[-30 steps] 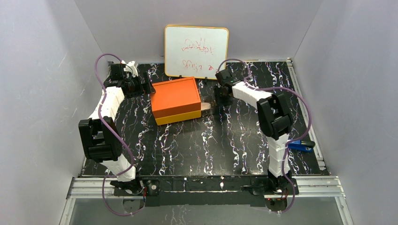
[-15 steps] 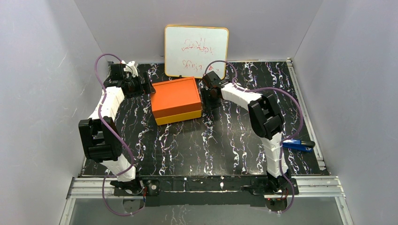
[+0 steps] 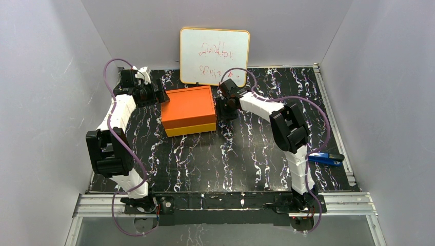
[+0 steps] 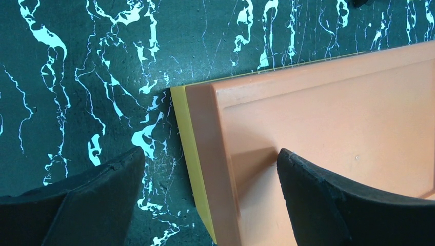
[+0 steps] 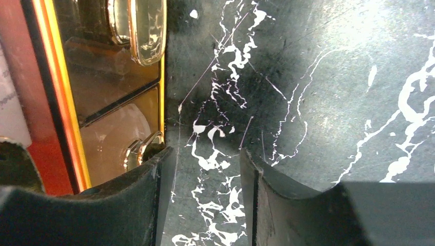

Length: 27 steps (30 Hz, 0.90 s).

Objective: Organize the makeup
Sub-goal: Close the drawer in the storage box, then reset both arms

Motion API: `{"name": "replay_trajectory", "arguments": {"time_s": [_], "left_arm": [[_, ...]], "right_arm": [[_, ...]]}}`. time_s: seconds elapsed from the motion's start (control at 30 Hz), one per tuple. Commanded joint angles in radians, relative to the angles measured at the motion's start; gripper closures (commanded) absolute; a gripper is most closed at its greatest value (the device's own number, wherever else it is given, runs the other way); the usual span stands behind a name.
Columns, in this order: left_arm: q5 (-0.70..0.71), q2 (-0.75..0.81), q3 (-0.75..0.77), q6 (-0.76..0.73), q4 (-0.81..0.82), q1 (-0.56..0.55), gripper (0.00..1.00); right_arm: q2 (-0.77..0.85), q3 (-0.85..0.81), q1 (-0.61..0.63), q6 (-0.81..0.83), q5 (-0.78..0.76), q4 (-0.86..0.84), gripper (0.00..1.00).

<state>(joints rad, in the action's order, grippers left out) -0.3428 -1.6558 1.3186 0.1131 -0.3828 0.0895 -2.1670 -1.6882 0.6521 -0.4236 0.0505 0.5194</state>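
No loose makeup shows in any view. The orange box (image 3: pixel 188 110) stands at the back middle of the table. Its clear drawer fronts with gold knobs (image 5: pixel 146 31) show in the right wrist view; what lies behind them is too blurred to tell. My right gripper (image 3: pixel 223 107) is at the box's right face, open and empty (image 5: pixel 205 195), its left finger (image 5: pixel 128 205) touching beside the lower knob (image 5: pixel 141 148). My left gripper (image 3: pixel 154 95) is open and straddles the box's left edge (image 4: pixel 210 200), one finger over the lid (image 4: pixel 328 118), the other over the table.
A whiteboard (image 3: pixel 214 49) leans on the back wall just behind the box. A blue stapler-like object (image 3: pixel 328 158) lies at the table's right edge. Grey walls close in the left, right and back.
My right gripper has moved left up to the box. The clear drawer that stuck out on the right has gone in, and the box has slid slightly left. The left arm has held still.
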Motion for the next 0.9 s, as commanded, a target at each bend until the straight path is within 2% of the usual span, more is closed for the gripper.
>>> {"name": "replay_trajectory", "arguments": {"time_s": [0.0,0.17,0.27,0.4,0.5,0.7,0.87], "left_arm": [[0.095,-0.029,-0.007,-0.050,-0.160,-0.008,0.04],[0.142,-0.012,0.051,-0.039,-0.169,-0.008,0.04],[0.173,0.006,0.109,-0.030,-0.166,-0.009,0.04],[0.203,0.035,0.207,-0.011,-0.162,-0.008,0.04],[0.196,0.103,0.235,-0.006,-0.111,-0.008,0.03],[0.154,0.349,0.071,0.002,0.162,-0.008,0.02],[0.144,0.429,0.033,0.013,0.185,-0.009,0.01]], "right_arm": [[0.045,-0.030,0.013,0.019,-0.058,0.004,0.40],[0.133,0.034,-0.053,0.032,-0.299,0.055,0.32],[0.223,0.110,-0.105,0.032,-0.348,0.024,0.28],[0.353,0.224,-0.166,0.045,-0.271,-0.077,0.14],[0.417,0.248,-0.193,0.054,-0.199,-0.091,0.09],[0.556,0.298,-0.197,0.098,-0.161,-0.113,0.06],[0.679,0.344,-0.199,0.129,-0.140,-0.155,0.05]]}}
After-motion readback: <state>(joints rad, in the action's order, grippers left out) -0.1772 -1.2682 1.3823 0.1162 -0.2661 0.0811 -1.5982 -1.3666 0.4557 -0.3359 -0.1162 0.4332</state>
